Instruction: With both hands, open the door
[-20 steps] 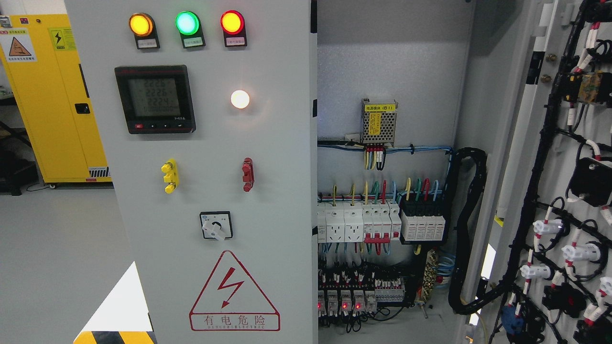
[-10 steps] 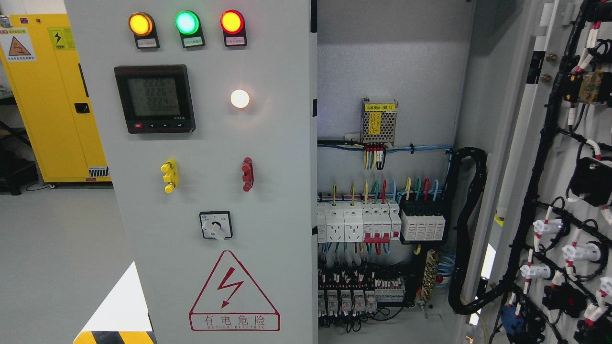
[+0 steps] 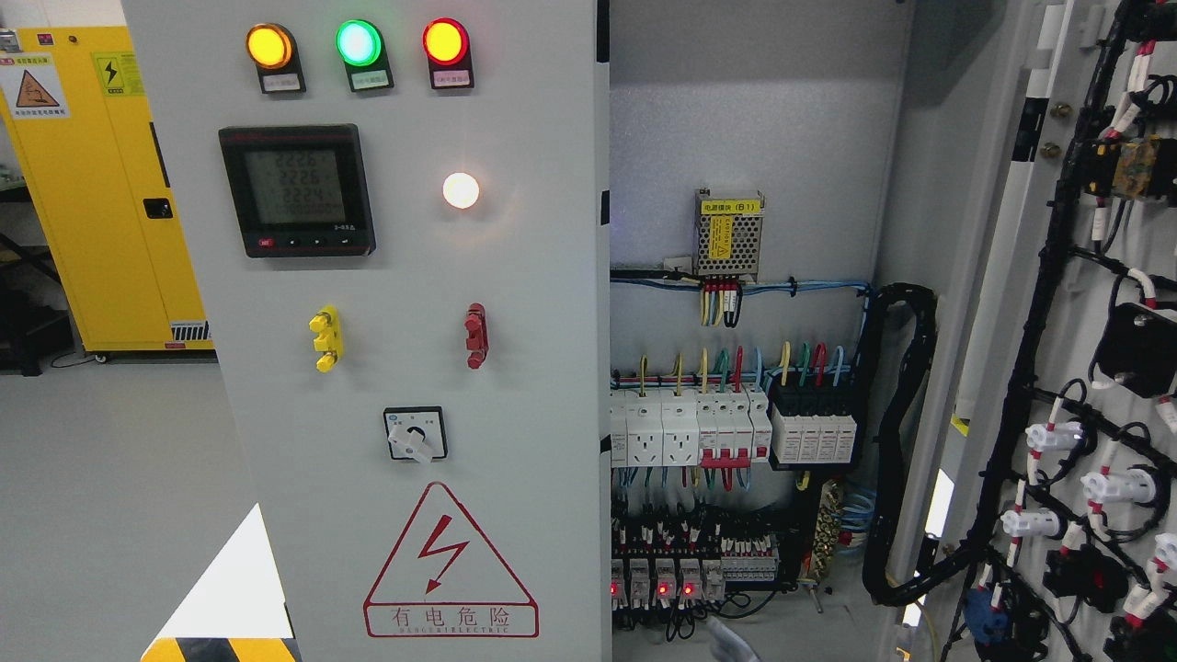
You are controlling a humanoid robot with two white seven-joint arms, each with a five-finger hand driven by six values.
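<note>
At the bottom edge, hand: only a pale fingertip sliver point(image 3: 731, 644) shows just right of the left door's free edge; which arm it belongs to cannot be told, nor whether it is spread or curled, and it holds nothing visible.
Left door point(image 3: 515, 303): grey panel, closed or nearly so, its free vertical edge beside the open bay; it carries three lamps, a black meter point(image 3: 297, 190), a rotary switch point(image 3: 416, 434) and a red warning triangle point(image 3: 449, 561).
Right door point(image 3: 1067, 322): already swung wide at the picture's right, inner face showing black cable looms and white connectors.
Cabinet interior point(image 3: 736, 138): exposed between the doors, with a power module point(image 3: 728, 233), a breaker row point(image 3: 690, 428) and relays with red lights below.
Step in hand: judged as raising the hand into the open bay.
Doing it well: keep the fingers well clear of the live wiring; raise the hand steadily.
Risk: a fingertip straying inward would touch the relays.
Surroundings: a yellow cabinet point(image 3: 101, 184) stands well apart at far left.
</note>
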